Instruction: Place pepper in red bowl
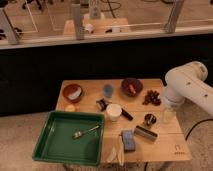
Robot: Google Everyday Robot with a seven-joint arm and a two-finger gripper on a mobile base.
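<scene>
My claw (168, 116) hangs below my white arm (189, 85) at the right edge of the tabletop (161, 146), just beside a small dark cup (149, 120). Its fingers stand wide, and I see nothing between them. The pepper (131, 88) lies inside the maroon bowl (125, 84) at the back of the tabletop, left of my claw and apart from it. A cluster of dark lumps (151, 97) sits between that bowl and my arm. The red bowl (66, 90) (the one with a whitish patch inside) stands at the far left rear corner, well apart from the pepper, with a blue cup (108, 90) between the two bowls. A white cup (114, 111) stands near the middle. In front of the red bowl lies a green tray (50, 145) with a utensil (85, 132) in it. A blue sponge (128, 140) lies near the front edge.
</scene>
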